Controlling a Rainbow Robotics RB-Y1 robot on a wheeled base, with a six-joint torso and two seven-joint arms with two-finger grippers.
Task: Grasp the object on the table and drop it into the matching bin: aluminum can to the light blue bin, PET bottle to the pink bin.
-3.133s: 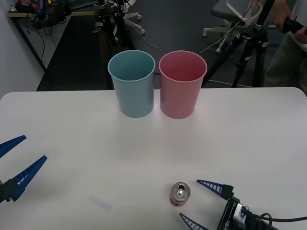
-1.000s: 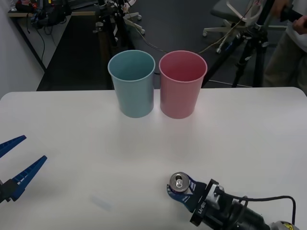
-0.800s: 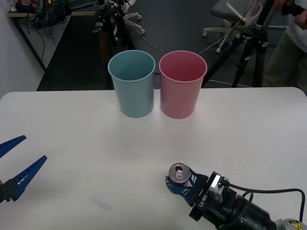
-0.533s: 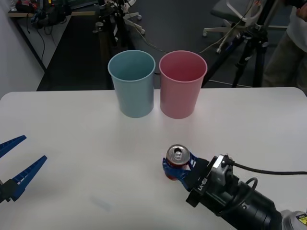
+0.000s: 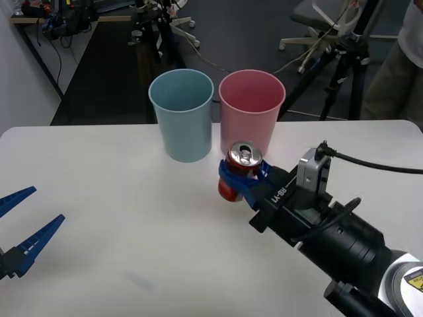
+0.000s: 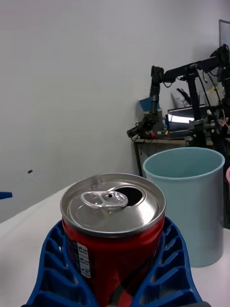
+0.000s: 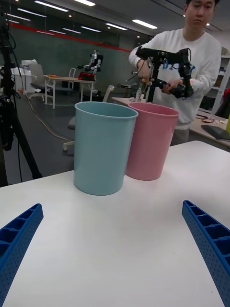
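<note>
The right gripper [image 5: 239,177] now grips the aluminum can [image 5: 238,173] lifted off the table [image 5: 99,198], nearer the pink bin; the left gripper [image 5: 20,228] stays spread wide, empty.

Your front view looks down from above; both wrist views look out level from well above the table. All three share the light blue bin [image 5: 181,113] [image 6: 186,201] [image 7: 104,146].

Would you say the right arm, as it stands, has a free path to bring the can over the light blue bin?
Probably yes. The right hand is shut on the aluminum can, lifted off the table just in front of the bins. The light blue bin stands open-topped with nothing between, though the pink bin sits close beside.
</note>
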